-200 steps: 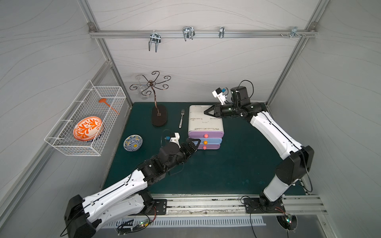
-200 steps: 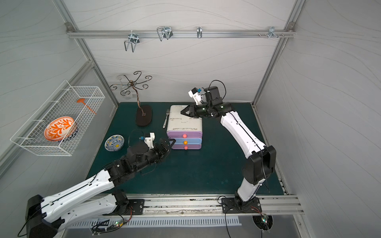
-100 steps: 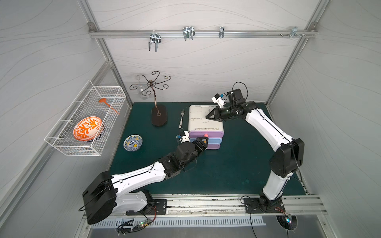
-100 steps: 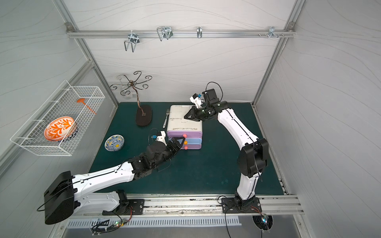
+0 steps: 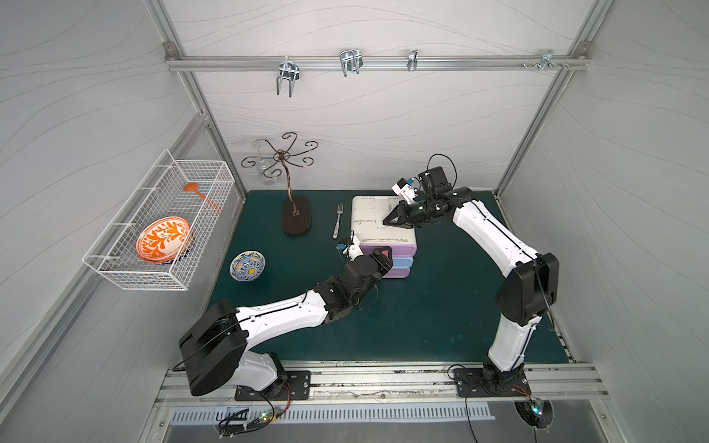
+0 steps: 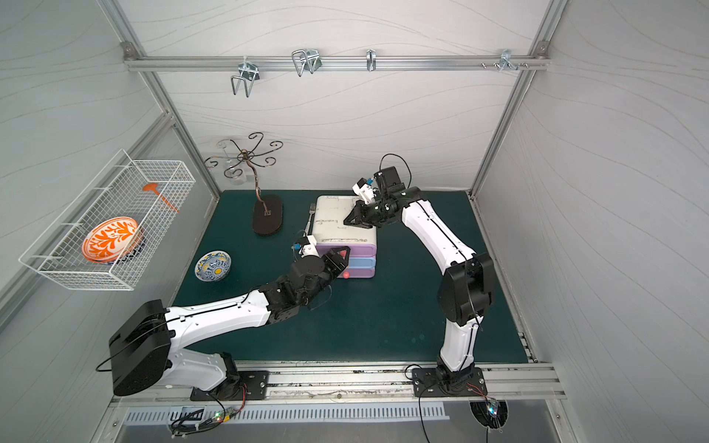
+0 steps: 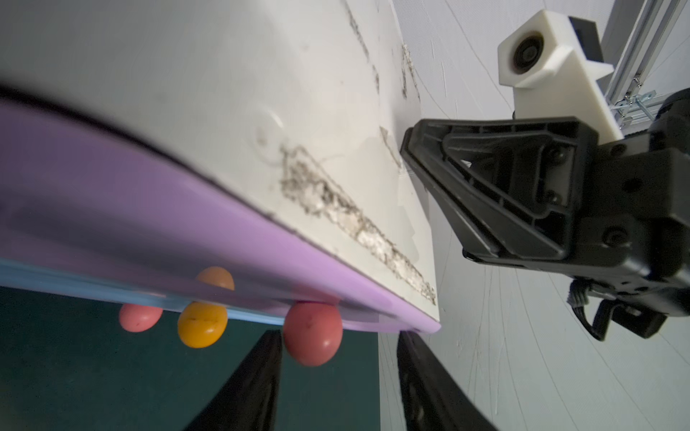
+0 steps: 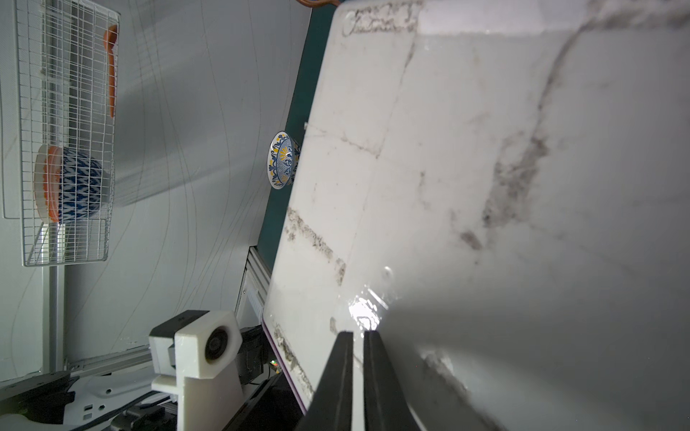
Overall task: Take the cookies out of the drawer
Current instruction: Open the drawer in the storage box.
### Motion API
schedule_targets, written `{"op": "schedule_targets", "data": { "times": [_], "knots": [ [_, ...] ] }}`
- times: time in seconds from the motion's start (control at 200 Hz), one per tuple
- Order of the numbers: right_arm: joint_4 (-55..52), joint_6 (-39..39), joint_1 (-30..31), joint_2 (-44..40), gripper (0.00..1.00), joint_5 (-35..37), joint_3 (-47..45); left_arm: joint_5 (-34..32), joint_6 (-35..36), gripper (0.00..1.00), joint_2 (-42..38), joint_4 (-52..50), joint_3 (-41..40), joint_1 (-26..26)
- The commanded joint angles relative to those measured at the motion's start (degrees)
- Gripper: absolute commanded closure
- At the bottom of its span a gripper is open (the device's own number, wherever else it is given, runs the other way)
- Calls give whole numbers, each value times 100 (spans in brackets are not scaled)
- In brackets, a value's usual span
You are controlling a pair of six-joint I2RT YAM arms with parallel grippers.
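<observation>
**Cookies out of sight; all three drawers closed**

Left gripper (image 7: 338, 334): jaws part-way apart, gripping nothing. The pink knob (image 7: 313, 332) of the top drawer (image 7: 149, 224) sits in the gap. It is close against one finger (image 7: 261, 373), with clear space to the other. From above, this gripper is at the front of the purple top drawer, its arm stretched low across the green mat (image 5: 441, 307).

Right gripper (image 8: 357, 332): jaws drawn almost together with only a thin slit between them, nothing held. Its tips are down on the scuffed white top of the drawer unit (image 5: 370, 218), toward the unit's right side. The arm arches in from the right.

Drawer unit: a stack of three, purple over blue (image 5: 404, 262) over purple. None looks pulled out. The middle drawer has an orange knob (image 7: 201, 324) and the bottom one a second pink knob (image 7: 140, 317).

No cookies show in any view. Any packets inside are hidden behind the closed fronts.

Surroundings:
- A fork (image 5: 337, 222) lies on the mat just left of the unit.
- A metal stand with curled hooks (image 5: 295, 218) is further left.
- A blue-and-yellow bowl (image 5: 247, 265) sits near the mat's left edge.
- A wire basket (image 5: 115, 268) on the left wall holds an orange-patterned plate (image 5: 163, 238) and an orange utensil (image 5: 199, 193).
</observation>
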Motion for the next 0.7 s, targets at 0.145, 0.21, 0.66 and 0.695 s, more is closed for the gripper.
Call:
{"op": "schedule_targets", "data": {
  "times": [0.145,0.21,0.66,0.695],
  "knots": [
    [-333,-211,-123,85,88,-19,18,-189,248,58,285,59,508,39],
    [-341,-237,-130,91,88,-25,9,-176,272,58,371,72,573,39],
    [-422,-340,-183,148,88,-94,3,-131,282,81,435,-75,649,40],
    [-421,-338,-183,151,89,-95,1,-58,296,83,426,-121,660,40]
  ]
}}
